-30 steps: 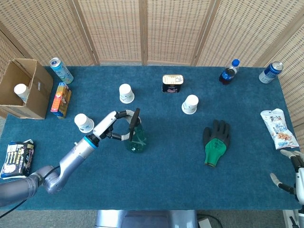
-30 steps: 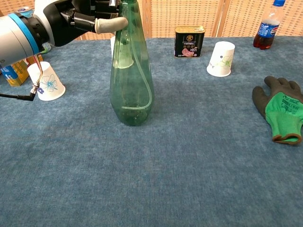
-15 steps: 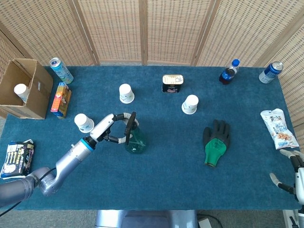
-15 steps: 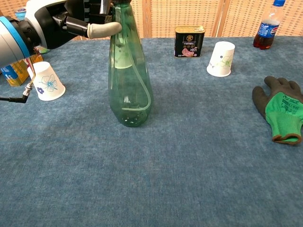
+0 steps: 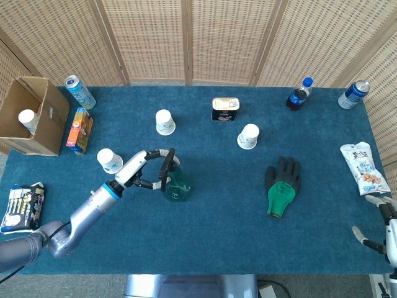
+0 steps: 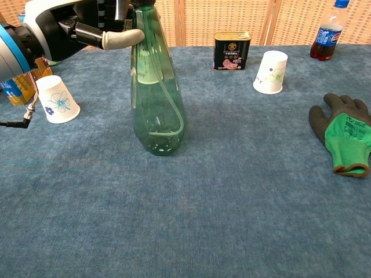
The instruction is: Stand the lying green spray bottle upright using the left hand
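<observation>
Since the earlier frames the green spray bottle [image 5: 174,184] has come from nearly upright to a slight lean on the blue table [image 5: 211,236], and the left hand [image 5: 151,169] has drawn a little toward the robot with it; that hand holds the bottle's neck, its fingers [image 6: 119,38] curled about the top; in the chest view the bottle's head is cut off by the upper edge, so the grip itself is only partly seen there; the bottle stands on its base, well short of the table's middle, on the robot's left. The right hand [image 5: 379,223] shows only at the far right edge of the head view, with pale fingers apart and nothing in them; the rest of it is cut off. Taking the bottle as landmark: four paper cups in all, one [image 5: 110,160] just to its left, one [image 5: 164,121] beyond it, one [image 5: 248,136] beyond and to its right, and one [image 5: 27,119] far left inside the cardboard box [image 5: 41,133]; one square tin [image 5: 224,108] beyond and right; one green and black glove [image 5: 281,185] well to the right; one dark cola bottle [image 5: 299,94] far beyond right; two drink cans, one [image 5: 353,94] at the far right, one [image 5: 80,91] beyond left; one orange carton [image 5: 79,129] left; two snack packets, one [image 5: 364,167] far right, one [image 5: 22,207] far left, its print too small to read.
</observation>
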